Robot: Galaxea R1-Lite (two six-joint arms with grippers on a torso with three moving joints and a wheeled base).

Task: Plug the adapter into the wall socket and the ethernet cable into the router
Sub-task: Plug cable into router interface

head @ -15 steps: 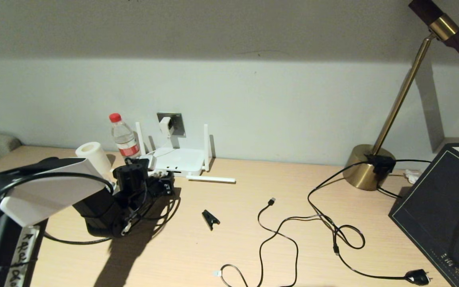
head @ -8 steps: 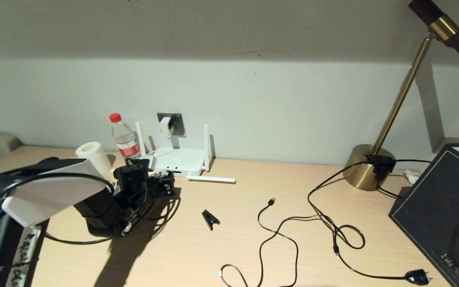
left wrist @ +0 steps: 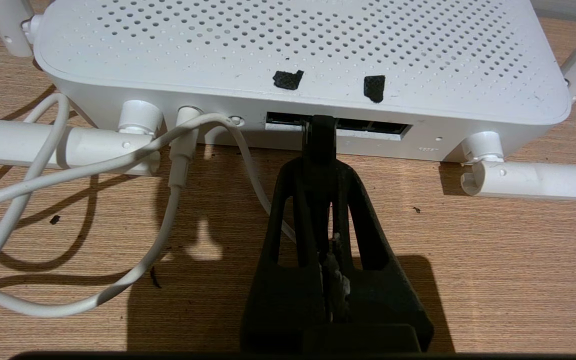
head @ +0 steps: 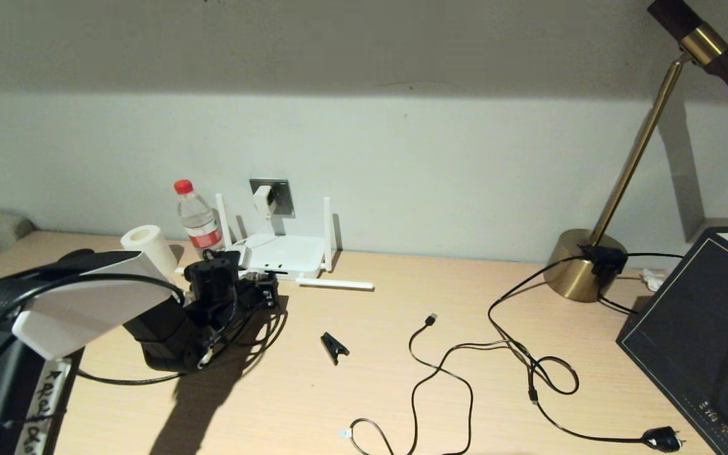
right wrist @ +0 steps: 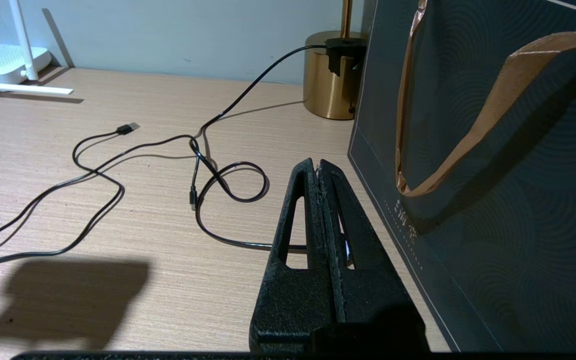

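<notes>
High above the desk (right wrist: 118, 240) on my right, my right gripper (right wrist: 319, 167) hangs with its jaws pressed together on nothing, beside a dark paper bag (right wrist: 493, 150). Further out on my left, my left gripper (left wrist: 320, 131) pinches the black end of the ethernet cable (left wrist: 319, 137), its tip at the router's (head: 283, 253) port row (left wrist: 338, 126). Beyond the router, the adapter (head: 262, 198) sits in the wall socket (head: 282, 194), its white cord (left wrist: 118, 160) running to the router.
</notes>
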